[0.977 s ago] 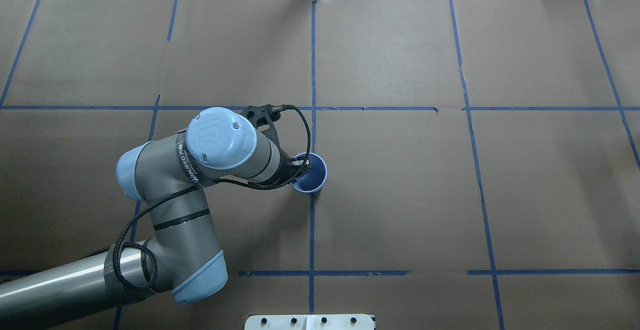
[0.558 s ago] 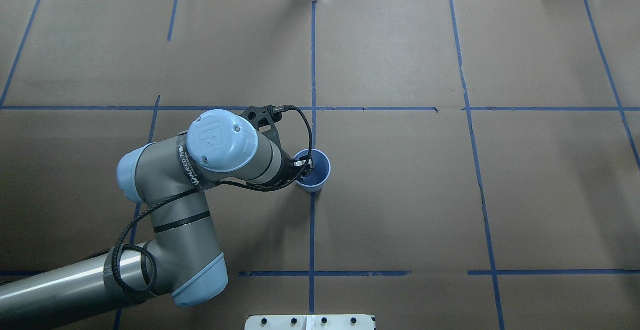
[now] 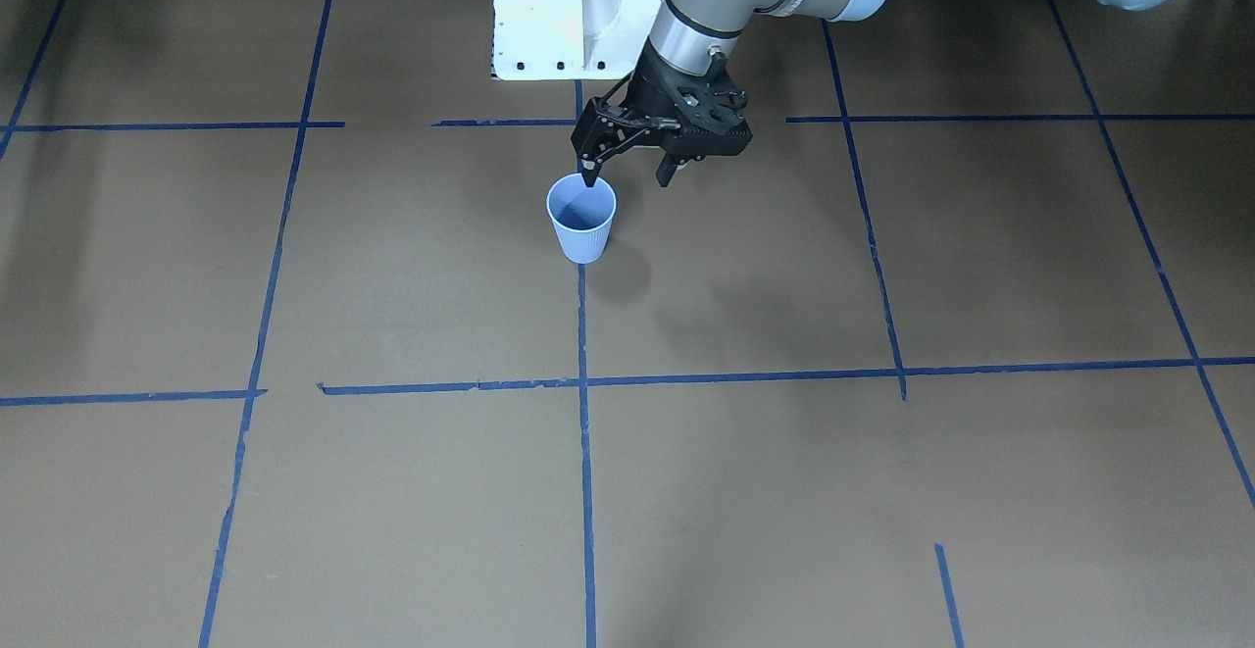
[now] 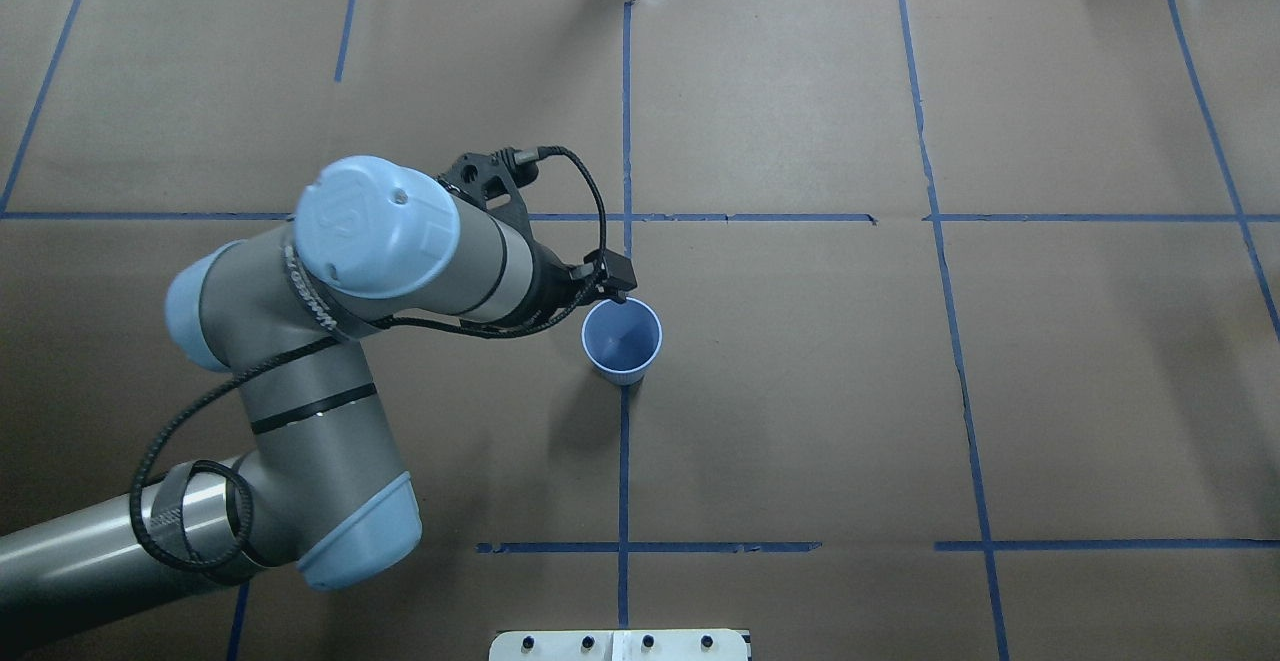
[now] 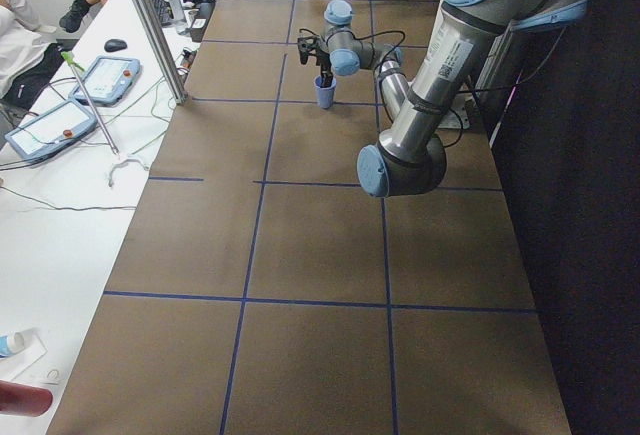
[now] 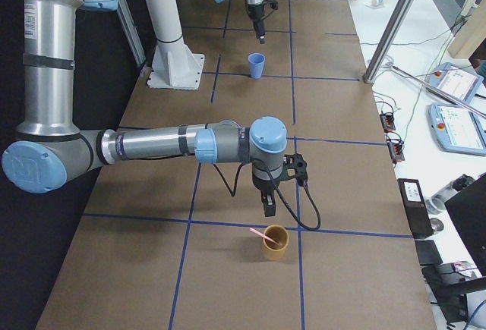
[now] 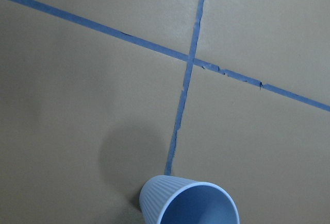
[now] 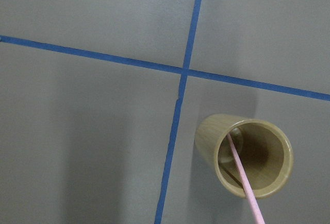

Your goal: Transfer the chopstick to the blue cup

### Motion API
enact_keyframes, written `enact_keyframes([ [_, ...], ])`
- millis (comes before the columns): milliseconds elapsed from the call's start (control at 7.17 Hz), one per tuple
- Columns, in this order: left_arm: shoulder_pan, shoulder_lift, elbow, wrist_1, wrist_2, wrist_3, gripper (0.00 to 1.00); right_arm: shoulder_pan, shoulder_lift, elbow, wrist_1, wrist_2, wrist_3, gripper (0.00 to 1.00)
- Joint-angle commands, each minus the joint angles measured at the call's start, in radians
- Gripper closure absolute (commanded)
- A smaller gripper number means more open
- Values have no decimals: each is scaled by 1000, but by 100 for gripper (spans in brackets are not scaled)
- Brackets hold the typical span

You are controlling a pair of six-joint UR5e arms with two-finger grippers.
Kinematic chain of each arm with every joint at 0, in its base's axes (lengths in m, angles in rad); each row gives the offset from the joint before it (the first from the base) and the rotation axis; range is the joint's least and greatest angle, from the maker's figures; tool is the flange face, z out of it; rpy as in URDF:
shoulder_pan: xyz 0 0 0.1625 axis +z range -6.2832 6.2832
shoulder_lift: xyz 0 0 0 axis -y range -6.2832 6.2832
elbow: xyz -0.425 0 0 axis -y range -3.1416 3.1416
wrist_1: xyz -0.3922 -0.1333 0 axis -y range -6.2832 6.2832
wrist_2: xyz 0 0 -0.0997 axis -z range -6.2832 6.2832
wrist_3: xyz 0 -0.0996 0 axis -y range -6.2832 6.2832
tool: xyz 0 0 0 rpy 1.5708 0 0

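Note:
The blue cup [image 3: 581, 222] stands upright on a tape line near the table's middle; it also shows in the overhead view [image 4: 622, 341] and the left wrist view [image 7: 188, 206]. It looks empty. My left gripper [image 3: 627, 177] is open and empty, just above the cup's rim, with one fingertip [image 3: 588, 177] over the rim. The pink chopstick [image 8: 242, 177] leans in a tan cup [image 8: 245, 154] at the table's right end. My right gripper [image 6: 266, 209] hangs just above that cup [image 6: 275, 243]; I cannot tell whether it is open or shut.
Brown paper with blue tape lines covers the table [image 4: 800, 391]. The white robot base [image 3: 574, 11] stands behind the blue cup. A side bench with tablets [image 6: 456, 125] and cables runs along the operators' edge.
My left gripper was down at the blue cup's rim, one finger inside; it has lifted out and drawn back. The cup shifted slightly to the right and stays upright.

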Motion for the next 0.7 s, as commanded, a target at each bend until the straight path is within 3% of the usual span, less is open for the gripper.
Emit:
enact_keyframes([
  [0, -4, 8, -9, -2, -1, -3, 0, 15, 37, -132, 18, -3, -35, 7],
  [419, -4, 10, -11, -4, 2, -8, 0, 31, -19, -175, 98, 0, -94, 7],
  [558, -2, 11, -9, -7, 2, -8, 0, 31, -8, -212, 100, 7, -88, 12],
])
